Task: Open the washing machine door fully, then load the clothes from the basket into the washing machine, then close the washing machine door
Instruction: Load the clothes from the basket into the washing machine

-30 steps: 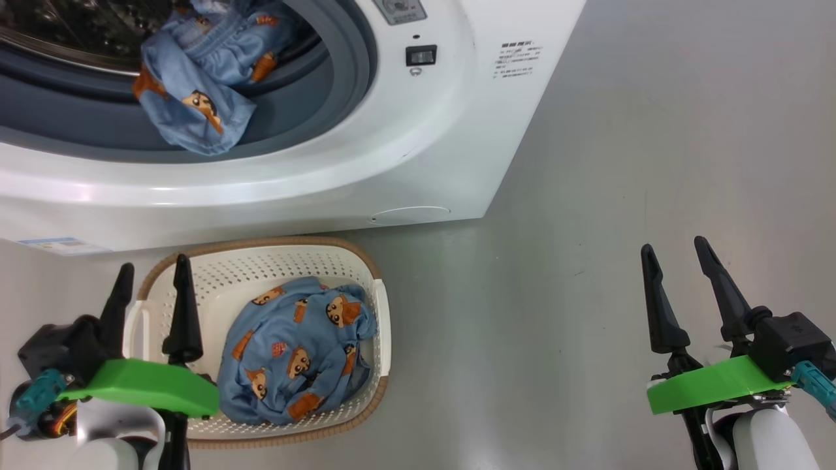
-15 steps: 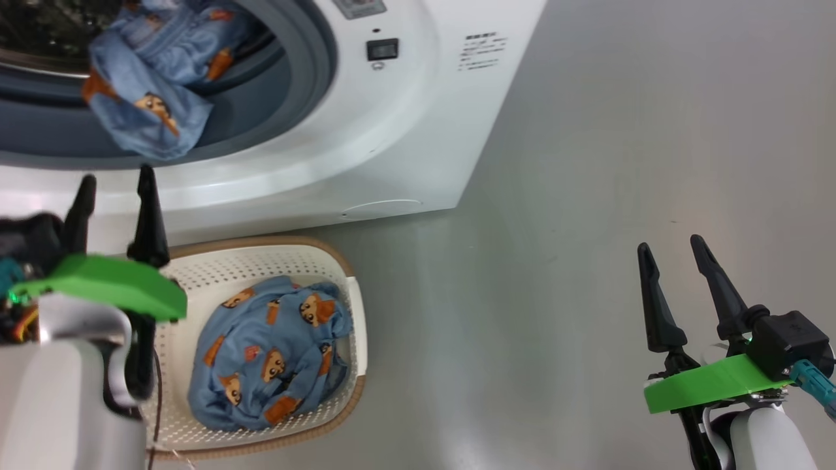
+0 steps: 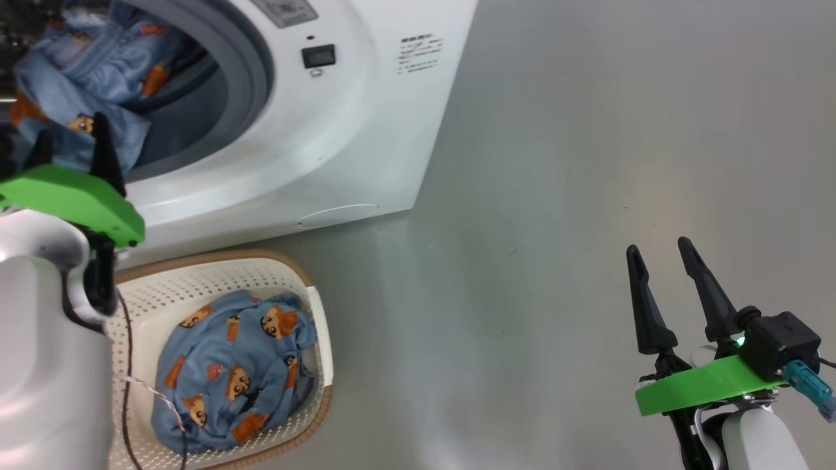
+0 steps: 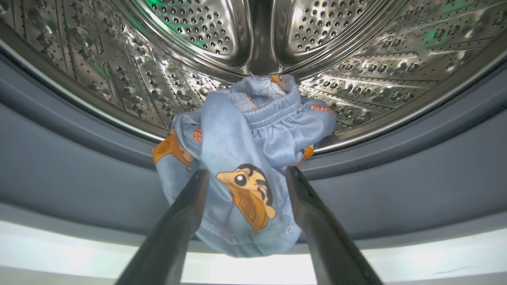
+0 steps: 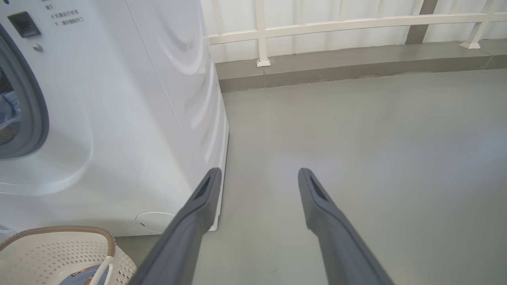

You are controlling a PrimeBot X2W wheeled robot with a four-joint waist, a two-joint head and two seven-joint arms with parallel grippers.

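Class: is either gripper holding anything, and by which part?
Nothing. The left gripper is open in front of the garment; the right gripper is open over the floor.

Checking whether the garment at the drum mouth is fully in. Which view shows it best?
The left wrist view: the garment lies centred, draped from the drum over the gasket, framed by the left gripper. The head view has it blurred at upper left, partly behind that gripper; the right wrist view catches a blue sliver.
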